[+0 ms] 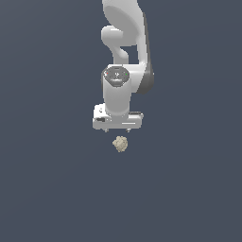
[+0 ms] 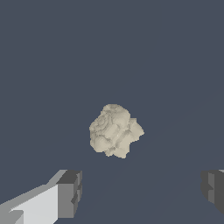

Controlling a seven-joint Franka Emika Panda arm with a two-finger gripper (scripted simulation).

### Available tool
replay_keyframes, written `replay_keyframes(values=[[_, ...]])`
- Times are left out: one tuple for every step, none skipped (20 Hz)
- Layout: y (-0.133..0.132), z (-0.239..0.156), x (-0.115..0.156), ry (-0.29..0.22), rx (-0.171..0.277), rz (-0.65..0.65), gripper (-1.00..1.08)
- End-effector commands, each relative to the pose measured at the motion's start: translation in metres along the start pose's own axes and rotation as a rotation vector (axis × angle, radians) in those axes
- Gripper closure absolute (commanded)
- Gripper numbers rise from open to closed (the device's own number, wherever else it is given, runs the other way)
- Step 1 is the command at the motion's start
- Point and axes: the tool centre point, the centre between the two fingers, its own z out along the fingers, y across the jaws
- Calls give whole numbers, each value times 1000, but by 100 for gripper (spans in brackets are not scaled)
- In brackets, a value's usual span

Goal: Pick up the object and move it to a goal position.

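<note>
A small, lumpy beige-tan clump (image 1: 121,143), rounded and bumpy like a floret of cauliflower, is seen lying on a plain, flat dark slate-blue surface (image 1: 47,189). In the exterior view it is found just below the white, box-shaped gripper (image 1: 117,128) of the glossy white robot arm (image 1: 124,42), close to it but apart from it, with a narrow strip of the blue surface visible between the two. The clump is much narrower than the gripper body above it.

In the wrist view the same clump (image 2: 115,130) is shown near the middle of the picture, its surface folded into pale knobs and shaded creases. The gripper (image 2: 144,190) is seen spread wide: one grey-padded fingertip on a white finger (image 2: 70,192) is placed at one side and the other dark grey fingertip is cut off by the opposite edge of the picture. Only bare blue surface is seen between them. The clump is not touched by either finger and lies beyond the gap between them, resting free on the surface. Nothing is held in the gripper.
</note>
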Motion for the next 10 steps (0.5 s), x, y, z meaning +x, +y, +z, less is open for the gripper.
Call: replay_keyframes(values=[[0,0,0,0,0,0,-92],[0,0,0,1,0,1,-92],[0,-1,1,4,1,2,-92],[1,-3,3,9,2,5,-92],[1,-5,6,17,4,8,-92],[2,-8,9,26,7,12,-92],[3,-12,12,36,9,16,-92],[3,-15,15,45,11,18,-92],[4,-17,17,51,13,19,-92],[4,-19,18,55,13,19,-92]])
